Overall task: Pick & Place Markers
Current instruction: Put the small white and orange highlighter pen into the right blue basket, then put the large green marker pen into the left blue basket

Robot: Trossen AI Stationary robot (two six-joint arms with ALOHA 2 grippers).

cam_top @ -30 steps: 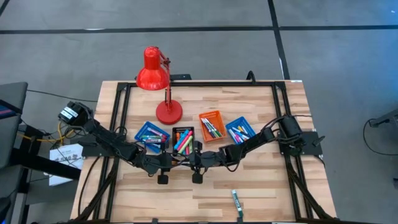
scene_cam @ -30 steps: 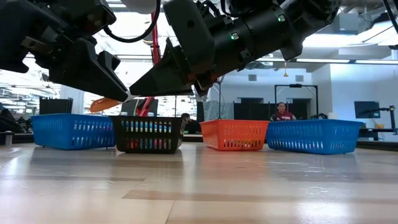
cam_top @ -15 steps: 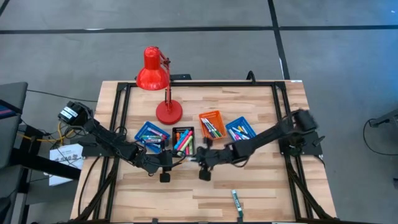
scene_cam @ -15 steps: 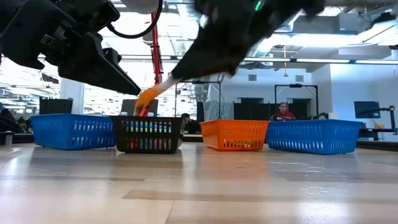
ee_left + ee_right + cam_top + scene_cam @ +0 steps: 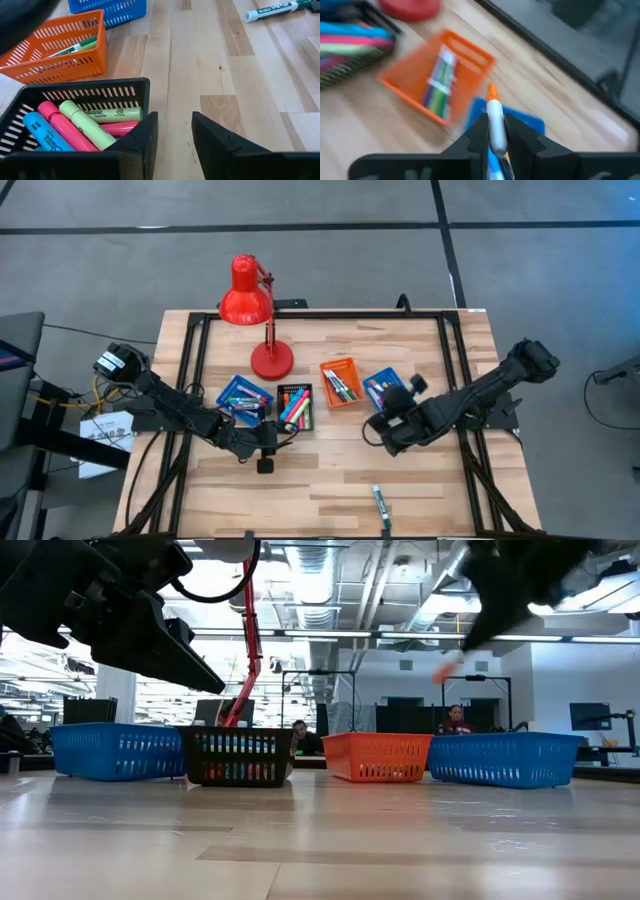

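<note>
The right end effector (image 5: 493, 131) is clenched on an orange-tipped marker (image 5: 493, 116), whose white barrel sits between the two dark fingers with its orange tip poking out ahead of them. From above, this end effector (image 5: 392, 418) hangs over the tabletop (image 5: 420, 345) just in front of the right-hand blue tray (image 5: 384, 387), with the orange tray (image 5: 340, 381) slightly farther off to its side. In the low view the held marker shows only as a small orange blur (image 5: 442, 671) up in the air.

The left end effector (image 5: 175, 131) stands released, its fingers parted with bare wood showing between them and nothing in the gap. It sits right at the near wall of the black tray (image 5: 75, 90), where pink, yellow-green and blue markers (image 5: 75, 122) lie side by side. Beyond it are the orange tray (image 5: 55, 47) (green markers inside) and a blue tray (image 5: 107, 6).

One green marker (image 5: 380, 502) lies alone near the tabletop's front edge, well apart from both end effectors. A red lamp (image 5: 248, 300) stands behind the trays.
</note>
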